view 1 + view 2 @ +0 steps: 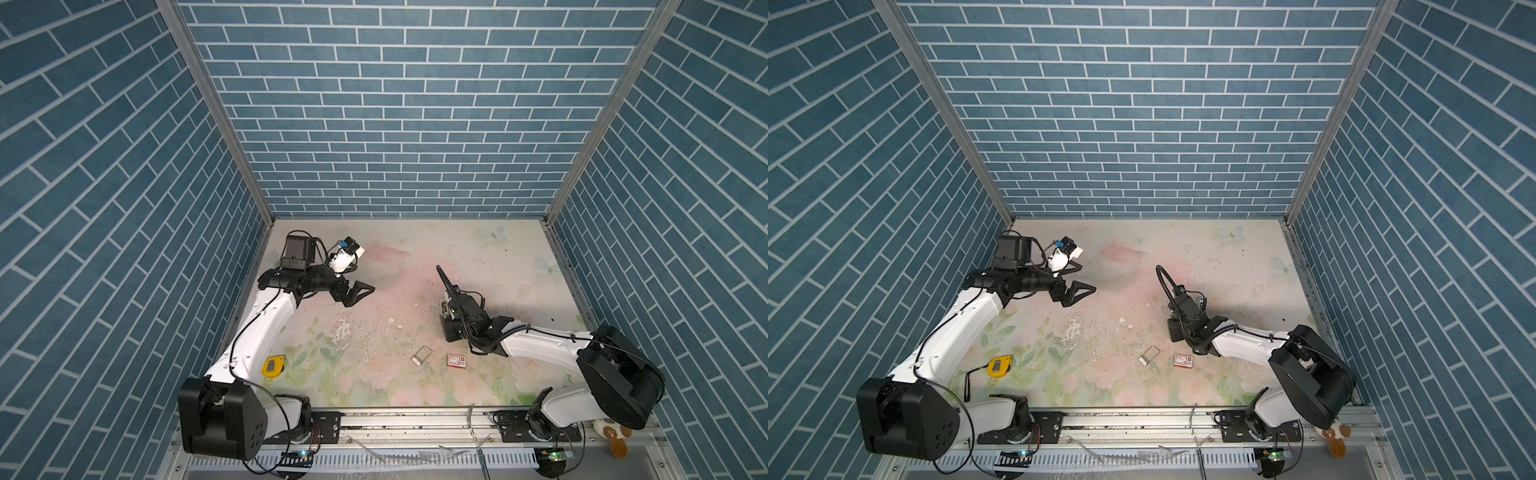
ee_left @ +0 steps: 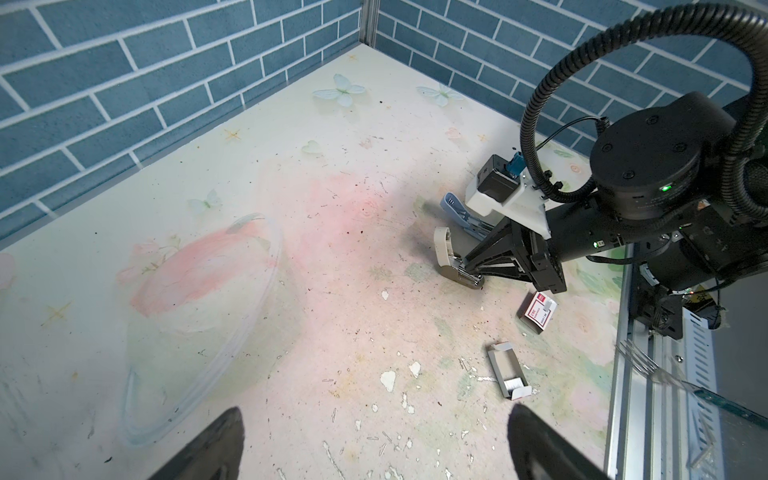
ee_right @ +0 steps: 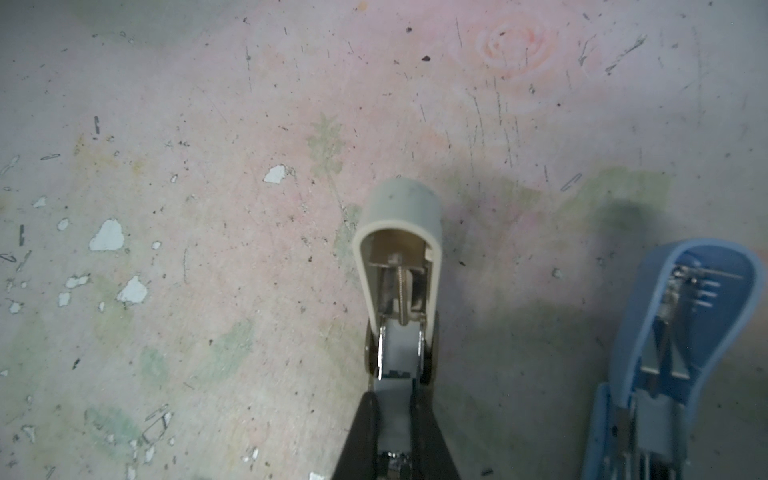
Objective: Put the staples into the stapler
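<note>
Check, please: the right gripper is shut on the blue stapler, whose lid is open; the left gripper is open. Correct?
No: the right gripper is shut on the beige stapler, not the blue stapler beside it, as the right wrist view shows. Its lid is open; the left gripper is open.

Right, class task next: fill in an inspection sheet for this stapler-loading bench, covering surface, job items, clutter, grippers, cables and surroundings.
Surface: floral table, scratched, paint chipped.
Job's things: beige stapler open; staples in a white tray.
Clutter: blue stapler, open; red-and-white box; yellow tape measure; clear dish.
Grippers: left gripper jaws open, empty; right gripper jaws closed at the beige stapler's channel.
Cables: black corrugated hose arches over the right wrist.
Surroundings: blue brick-pattern walls.
</note>
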Controlling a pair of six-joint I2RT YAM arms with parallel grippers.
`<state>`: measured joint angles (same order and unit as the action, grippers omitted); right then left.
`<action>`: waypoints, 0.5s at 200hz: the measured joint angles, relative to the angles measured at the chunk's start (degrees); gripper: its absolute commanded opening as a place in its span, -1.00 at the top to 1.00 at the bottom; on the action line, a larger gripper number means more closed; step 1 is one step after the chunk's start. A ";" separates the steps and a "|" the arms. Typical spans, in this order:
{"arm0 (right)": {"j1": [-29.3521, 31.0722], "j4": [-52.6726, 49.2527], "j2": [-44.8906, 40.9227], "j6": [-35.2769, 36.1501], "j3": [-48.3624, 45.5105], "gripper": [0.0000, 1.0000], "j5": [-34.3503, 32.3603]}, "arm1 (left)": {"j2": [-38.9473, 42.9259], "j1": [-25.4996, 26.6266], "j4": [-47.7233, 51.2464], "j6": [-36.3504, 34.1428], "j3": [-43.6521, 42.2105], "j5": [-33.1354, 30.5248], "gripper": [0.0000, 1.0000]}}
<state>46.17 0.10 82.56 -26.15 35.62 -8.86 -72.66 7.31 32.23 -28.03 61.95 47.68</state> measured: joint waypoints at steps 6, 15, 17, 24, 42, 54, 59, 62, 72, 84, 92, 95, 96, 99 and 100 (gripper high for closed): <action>0.00 0.02 0.00 0.00 -0.02 0.78 -0.02 | 0.00 0.00 0.00 0.02 -0.02 0.00 -0.99; 0.00 0.17 -0.07 0.00 -0.20 0.78 -0.09 | 0.00 0.00 0.00 0.02 -0.02 -0.02 -0.99; 0.00 0.22 -0.07 0.00 -0.24 0.78 -0.09 | 0.00 0.00 0.00 0.02 -0.02 0.00 -0.99; 0.00 0.22 -0.20 0.00 -0.39 0.78 -0.17 | 0.00 0.00 0.00 0.02 -0.02 0.00 -0.99; 0.00 0.20 -0.39 0.02 -0.48 0.77 -0.35 | 0.00 0.02 0.00 0.04 -0.02 -0.02 -0.99; -0.02 0.17 -0.42 0.00 -0.48 0.78 -0.39 | 0.00 0.00 0.00 0.04 -0.02 -0.02 -0.99; -0.02 0.17 -0.42 0.00 -0.48 0.78 -0.39 | 0.00 0.00 -0.02 0.04 -0.02 -0.02 -0.99; -0.02 0.17 -0.42 0.00 -0.48 0.78 -0.39 | 0.00 0.00 0.00 0.04 -0.02 -0.02 -0.99; -0.02 0.17 -0.42 0.00 -0.48 0.78 -0.37 | 0.00 0.00 0.00 0.04 -0.02 0.00 -0.99; -0.02 0.17 -0.42 0.00 -0.48 0.78 -0.37 | 0.00 0.00 -0.02 0.04 -0.02 -0.02 -0.99; -0.02 0.17 -0.39 0.00 -0.48 0.78 -0.37 | 0.00 0.00 -0.02 0.04 -0.02 0.00 -0.99; -0.02 0.17 -0.39 0.00 -0.48 0.78 -0.37 | 0.00 0.00 -0.02 0.04 -0.02 0.00 -0.99; -0.02 0.17 -0.39 0.00 -0.48 0.78 -0.37 | 0.00 0.00 -0.02 0.04 -0.02 0.00 -0.99; -0.02 0.17 -0.39 0.00 -0.48 0.78 -0.37 | 0.00 0.00 -0.02 0.04 -0.02 0.00 -0.99; -0.02 0.17 -0.39 0.00 -0.48 0.78 -0.37 | 0.00 0.00 -0.02 0.04 -0.02 0.00 -0.99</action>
<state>46.15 0.27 82.17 -26.15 35.14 -9.23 -72.66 7.31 32.21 -27.99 61.93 47.68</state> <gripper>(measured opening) 0.138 0.995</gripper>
